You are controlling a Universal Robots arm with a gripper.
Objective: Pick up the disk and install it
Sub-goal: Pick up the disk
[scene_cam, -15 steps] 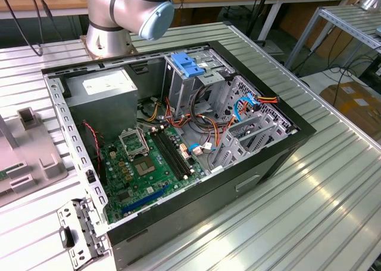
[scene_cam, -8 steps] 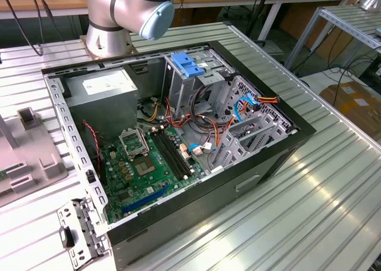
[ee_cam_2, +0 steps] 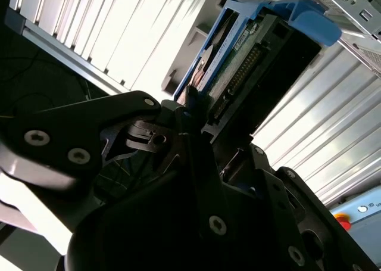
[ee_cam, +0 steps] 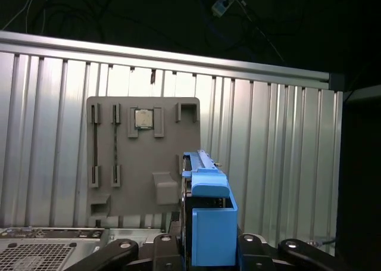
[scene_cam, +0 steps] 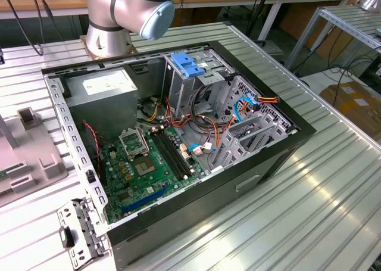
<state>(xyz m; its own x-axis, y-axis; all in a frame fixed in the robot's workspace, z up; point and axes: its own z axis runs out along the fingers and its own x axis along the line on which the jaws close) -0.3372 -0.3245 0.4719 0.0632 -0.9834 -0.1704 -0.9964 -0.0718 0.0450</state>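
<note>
The disk (ee_cam: 209, 223) is off the table and held in the gripper (ee_cam: 205, 250), whose jaws are closed on it from 2 opposite sides, so that it stands out from between them end-on. In the first wrist view its blue plastic rail and tab face the camera, with the ribbed aluminium table (ee_cam: 274, 140) behind it. On that table lies a flat grey fixture plate (ee_cam: 119, 187) with several slots, and 1 of these holds a small square chip (ee_cam: 142, 118). In the second wrist view the blue frame wraps around the drive's edge, and a green circuit board with a row of connector pins shows along 1 side. The exterior view shows the open computer case (scene_cam: 262, 158) lying on the table, with the arm's base and 1 grey and pale-blue joint (scene_cam: 134, 6) just behind it. Inside the case, a grey power-supply box (scene_cam: 104, 95) sits towards the exterior view's left, the motherboard (scene_cam: 146, 164) lies in front of it, and a metal drive cage topped by a light-blue latch (scene_cam: 187, 64) stands beside bundles of coloured cables.
</note>
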